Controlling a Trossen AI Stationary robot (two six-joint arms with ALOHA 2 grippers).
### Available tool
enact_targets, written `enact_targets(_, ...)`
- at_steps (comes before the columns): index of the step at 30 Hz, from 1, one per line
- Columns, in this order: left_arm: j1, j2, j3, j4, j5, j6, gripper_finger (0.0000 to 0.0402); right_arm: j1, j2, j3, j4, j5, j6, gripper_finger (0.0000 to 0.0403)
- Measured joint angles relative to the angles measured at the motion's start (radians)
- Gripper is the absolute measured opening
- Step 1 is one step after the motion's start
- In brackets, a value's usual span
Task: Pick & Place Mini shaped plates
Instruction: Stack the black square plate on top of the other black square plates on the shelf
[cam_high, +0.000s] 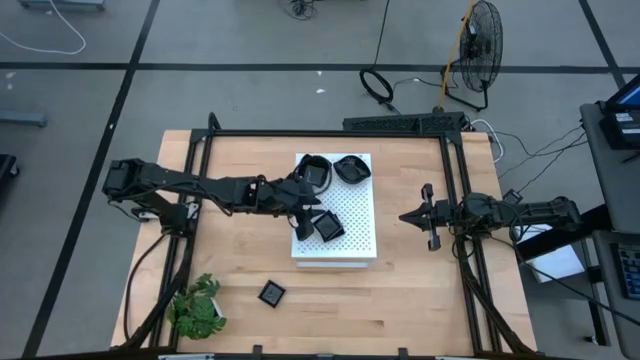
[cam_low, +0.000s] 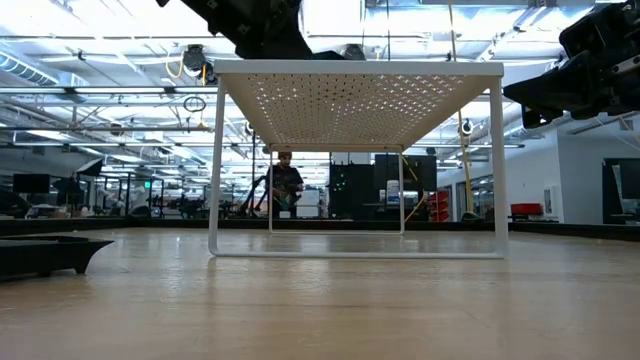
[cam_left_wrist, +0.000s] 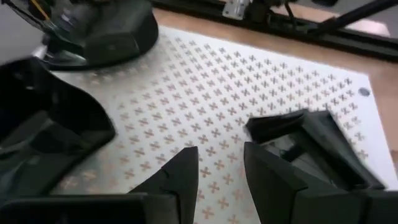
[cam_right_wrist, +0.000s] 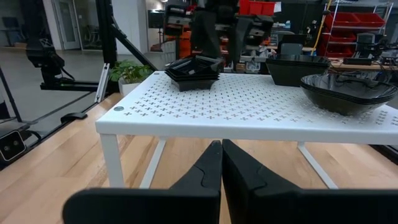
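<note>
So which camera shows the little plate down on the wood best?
The high view: the lone square plate lies in full sight on the table, near the plant. The low view shows a dark plate edge-on at its left edge, perhaps this one. Neither wrist view shows it.

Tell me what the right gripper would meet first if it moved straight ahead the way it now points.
Probably the white board. The right gripper, shut, points at the board's near edge; whether it would hit the edge or pass just beneath is unclear. No plate lies before it.

Far-off person (cam_low: 285, 180) under the white board (cam_low: 360, 100) — blurred, tiny.
</note>
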Motion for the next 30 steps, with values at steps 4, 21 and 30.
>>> enact_targets(4, -0.009, 0.017, -0.001, 0.015, 0.0, 0.001, 0.0131, 0.0, 0.0, 0.0, 0.0, 0.0, 0.0, 0.0)
enact_targets(21, 0.005, 0.041, 0.0, 0.101, 0.017, 0.046, 0.0131, 0.0, 0.0, 0.0, 0.0, 0.0, 0.0, 0.0)
enact_targets(30, 0.009, 0.041, 0.0, 0.102, 0.05, 0.046, 0.0131, 0.0, 0.0, 0.0, 0.0, 0.0, 0.0, 0.0)
